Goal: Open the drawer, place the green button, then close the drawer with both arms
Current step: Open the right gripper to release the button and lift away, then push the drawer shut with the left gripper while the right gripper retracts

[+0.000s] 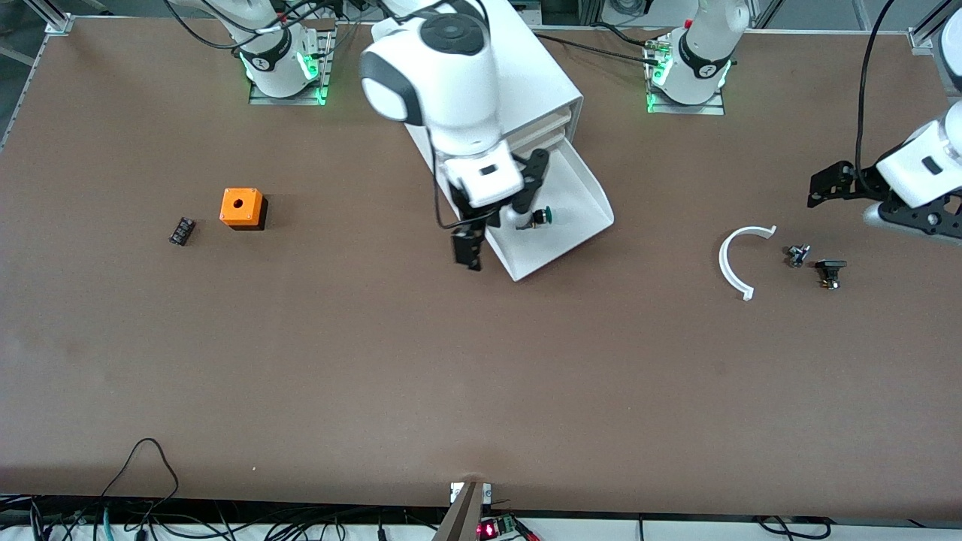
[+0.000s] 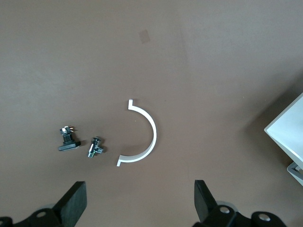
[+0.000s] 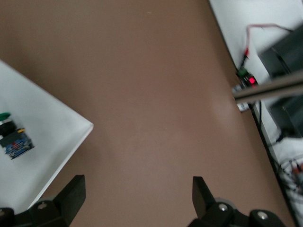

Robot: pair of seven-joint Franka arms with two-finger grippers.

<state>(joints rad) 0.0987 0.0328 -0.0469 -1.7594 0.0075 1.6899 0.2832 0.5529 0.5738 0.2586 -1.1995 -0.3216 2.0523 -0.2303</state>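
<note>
The cabinet [image 1: 541,83] stands at the robots' side of the table, midway between the bases. Its lowest drawer [image 1: 582,199] is pulled out. The green-capped button [image 1: 543,217] lies on its side in the drawer, and also shows in the right wrist view [image 3: 12,137] on the drawer's white floor [image 3: 47,142]. My right gripper [image 1: 501,214] is open and empty above the drawer's edge toward the right arm's end; in its wrist view it [image 3: 137,194] is over bare table beside the drawer's corner. My left gripper [image 1: 864,203] [image 2: 139,203] is open and empty, moving at the left arm's end.
An orange box with a hole [image 1: 242,207] and a small black part [image 1: 182,231] lie toward the right arm's end. A white arc [image 1: 733,263] [image 2: 144,137] and two small parts [image 1: 797,255] [image 1: 830,272] lie below the left gripper. The cabinet's corner [image 2: 289,137] shows in the left wrist view.
</note>
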